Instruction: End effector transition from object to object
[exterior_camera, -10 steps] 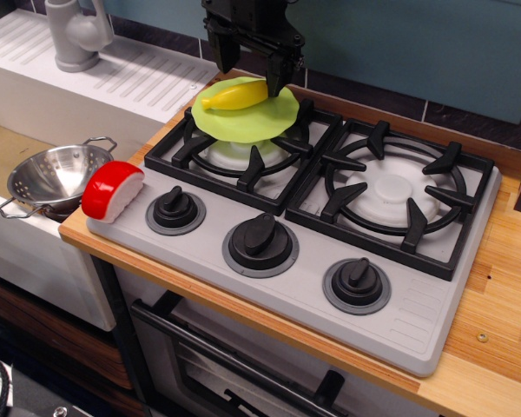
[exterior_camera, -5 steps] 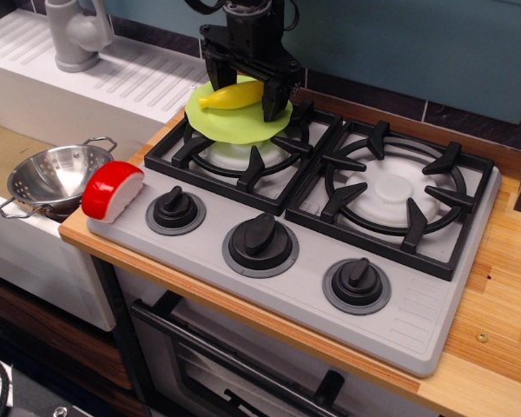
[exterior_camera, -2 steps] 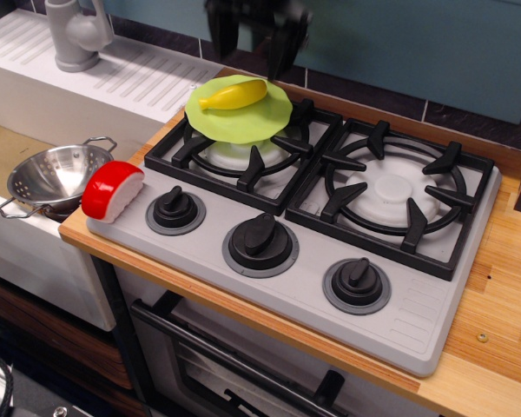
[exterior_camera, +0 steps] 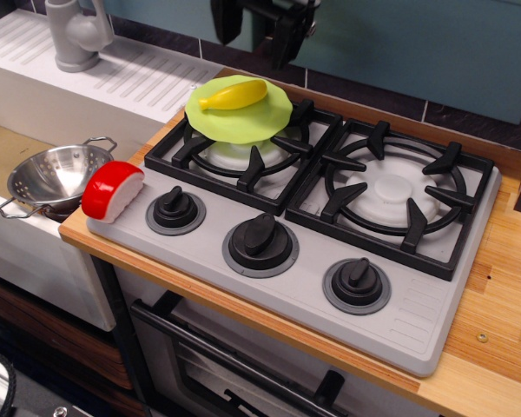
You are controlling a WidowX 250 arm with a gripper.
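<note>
The black gripper (exterior_camera: 254, 39) hangs at the top edge of the view, above and behind the left burner. Its two fingers point down, spread apart, with nothing between them. Its body is cut off by the frame. Below it a yellow banana (exterior_camera: 234, 95) lies on a green plate (exterior_camera: 239, 111) that rests on the left burner grate (exterior_camera: 243, 152). The gripper is clear of the banana.
A red and white toy block (exterior_camera: 113, 190) sits at the stove's front left corner. A metal colander (exterior_camera: 56, 178) sits in the sink at left, with a grey faucet (exterior_camera: 76, 33) behind. The right burner (exterior_camera: 391, 191) and three knobs (exterior_camera: 260, 243) lie on the stove.
The gripper was down around the banana on the plate a second ago. It has stayed open and risen straight up; the banana stays on the plate.
</note>
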